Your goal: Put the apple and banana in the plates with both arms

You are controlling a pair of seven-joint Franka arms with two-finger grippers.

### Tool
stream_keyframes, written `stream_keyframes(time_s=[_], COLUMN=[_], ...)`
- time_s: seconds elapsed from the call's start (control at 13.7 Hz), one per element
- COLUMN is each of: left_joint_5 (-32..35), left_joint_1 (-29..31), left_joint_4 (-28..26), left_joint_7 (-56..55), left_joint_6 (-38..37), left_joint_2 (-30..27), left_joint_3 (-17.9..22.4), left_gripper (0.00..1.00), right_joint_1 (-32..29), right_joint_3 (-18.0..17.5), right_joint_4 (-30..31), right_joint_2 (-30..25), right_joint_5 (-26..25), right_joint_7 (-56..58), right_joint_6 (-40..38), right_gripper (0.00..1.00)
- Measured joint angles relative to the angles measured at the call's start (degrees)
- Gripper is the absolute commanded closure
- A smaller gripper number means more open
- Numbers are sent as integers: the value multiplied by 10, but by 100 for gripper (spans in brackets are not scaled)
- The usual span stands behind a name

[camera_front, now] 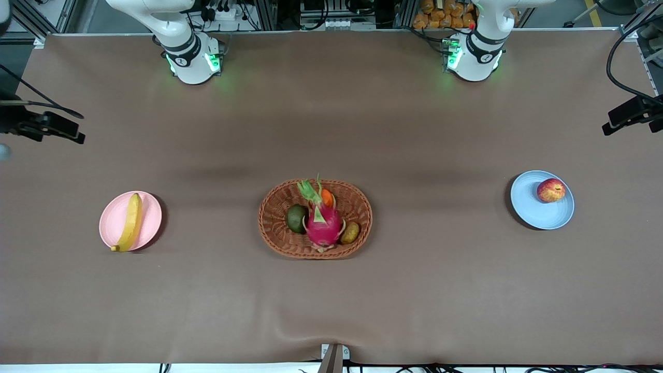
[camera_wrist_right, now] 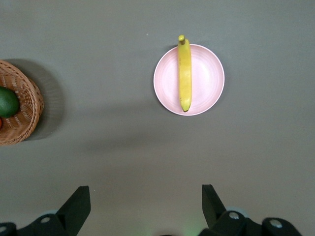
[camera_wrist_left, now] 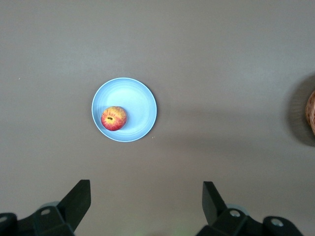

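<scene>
The red and yellow apple (camera_front: 550,190) lies in the light blue plate (camera_front: 538,215) toward the left arm's end of the table. The yellow banana (camera_front: 131,221) lies across the pale pink plate (camera_front: 111,223) toward the right arm's end. The left wrist view shows the apple (camera_wrist_left: 113,118) in the blue plate (camera_wrist_left: 138,98), with my left gripper (camera_wrist_left: 146,189) open and empty high above the bare table beside it. The right wrist view shows the banana (camera_wrist_right: 184,73) on the pink plate (camera_wrist_right: 209,78), with my right gripper (camera_wrist_right: 146,194) open and empty high above the table. Both hands are at the side edges of the front view.
An oval wicker basket (camera_front: 274,212) stands mid-table between the plates. It holds a magenta dragon fruit (camera_front: 323,223), a green fruit (camera_front: 296,218), a small orange-red fruit (camera_front: 327,197) and a brown fruit (camera_front: 350,233). Black grippers overhang both table ends.
</scene>
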State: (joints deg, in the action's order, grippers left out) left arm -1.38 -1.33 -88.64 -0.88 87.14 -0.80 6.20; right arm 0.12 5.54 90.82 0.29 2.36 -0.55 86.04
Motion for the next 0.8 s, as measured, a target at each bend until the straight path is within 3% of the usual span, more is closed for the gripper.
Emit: stream_keyframes(time_s=[0.8], left_joint_5=[0], left_joint_1=[-1], left_joint_4=[0], left_joint_7=[-16], left_joint_6=[-1], left_joint_2=[5], left_joint_3=[-16], left_gripper=[0], right_joint_1=[0], right_joint_3=[4], right_joint_4=[-33], right_joint_2=[1], right_joint_5=[-14], right_joint_7=[22], right_joint_6=[-16], right_gripper=[0])
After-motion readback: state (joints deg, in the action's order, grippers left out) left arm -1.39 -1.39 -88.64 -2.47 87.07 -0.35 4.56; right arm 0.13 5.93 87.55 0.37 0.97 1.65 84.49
